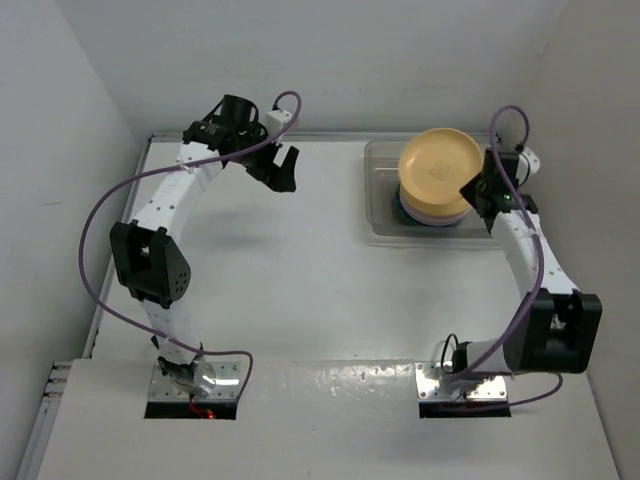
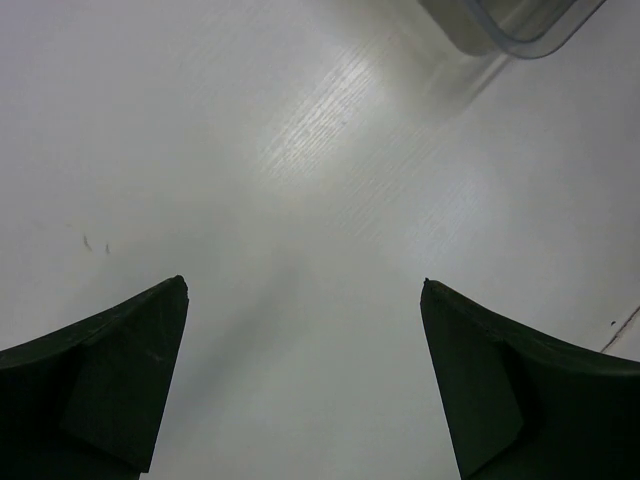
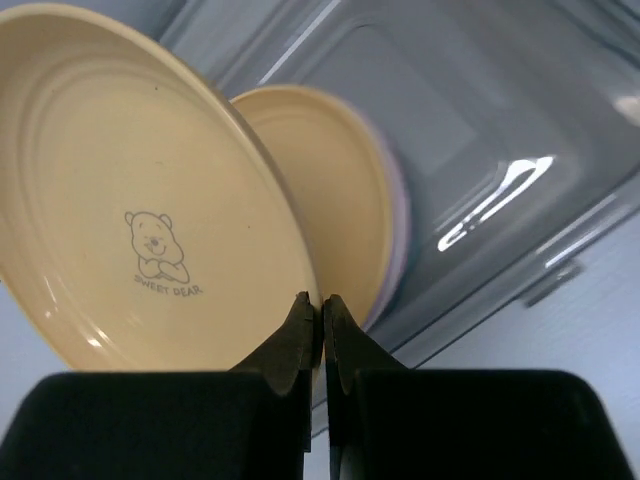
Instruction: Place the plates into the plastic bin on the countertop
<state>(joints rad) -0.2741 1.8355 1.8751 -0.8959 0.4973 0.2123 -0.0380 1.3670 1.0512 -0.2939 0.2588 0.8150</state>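
My right gripper (image 1: pixel 473 190) is shut on the rim of a yellow-orange plate (image 1: pixel 439 169) and holds it tilted over the clear plastic bin (image 1: pixel 378 212) at the back right of the countertop (image 1: pixel 290 290). In the right wrist view the held plate (image 3: pixel 130 200) shows a bear print, its rim pinched between my fingers (image 3: pixel 322 302). Below it a stack of plates lies in the bin (image 3: pixel 500 150): a yellow-orange one (image 3: pixel 330 180) on top, lilac (image 1: pixel 436 214) and dark teal edges under it. My left gripper (image 1: pixel 282 170) is open and empty over bare countertop (image 2: pixel 300 200), left of the bin.
White walls border the countertop on the left, back and right. A corner of the bin (image 2: pixel 520 25) shows at the top of the left wrist view. Metal mounting plates (image 1: pixel 195 385) sit at the front edge under the arm bases.
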